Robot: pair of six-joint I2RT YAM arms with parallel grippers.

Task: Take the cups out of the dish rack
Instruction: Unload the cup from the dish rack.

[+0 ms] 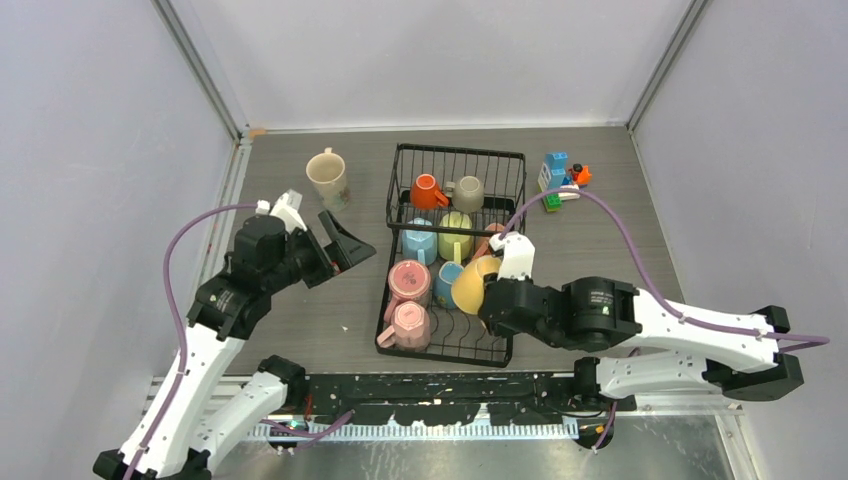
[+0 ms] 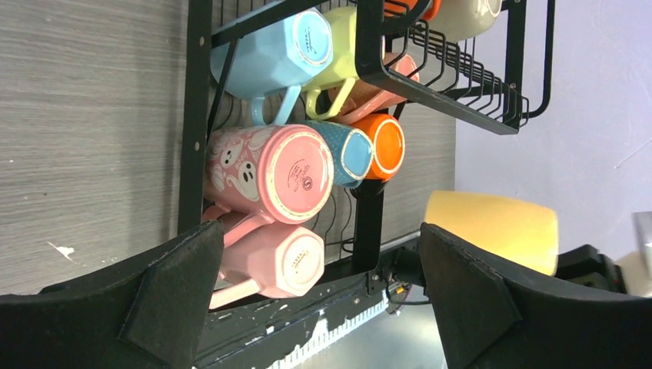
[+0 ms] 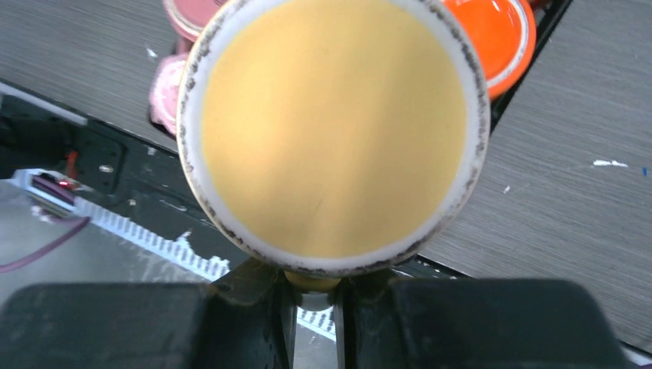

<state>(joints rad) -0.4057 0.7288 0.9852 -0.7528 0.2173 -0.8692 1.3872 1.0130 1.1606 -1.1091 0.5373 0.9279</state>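
The black wire dish rack [image 1: 461, 149] stands mid-table. In it are an orange cup [image 1: 428, 190], a grey-beige cup [image 1: 467, 192], a light blue cup [image 1: 419, 240], a pale green cup [image 1: 456, 236] and two pink cups [image 1: 409, 281] [image 1: 408, 325]. My right gripper [image 1: 487, 292] is shut on the handle of a yellow cup [image 1: 472, 284], held tilted over the rack's near right part. The right wrist view shows that yellow cup's base [image 3: 330, 131] with the right gripper [image 3: 314, 288] pinching its handle. My left gripper [image 1: 348, 258] is open and empty, left of the rack. The left wrist view looks between the left gripper's wide jaws [image 2: 323, 300] at the pink cups [image 2: 269, 173].
A cream cup [image 1: 327, 177] stands upright on the table left of the rack's far end. A colourful toy-block figure [image 1: 562, 180] sits at the rack's far right. A black rail [image 1: 440, 385] runs along the near table edge.
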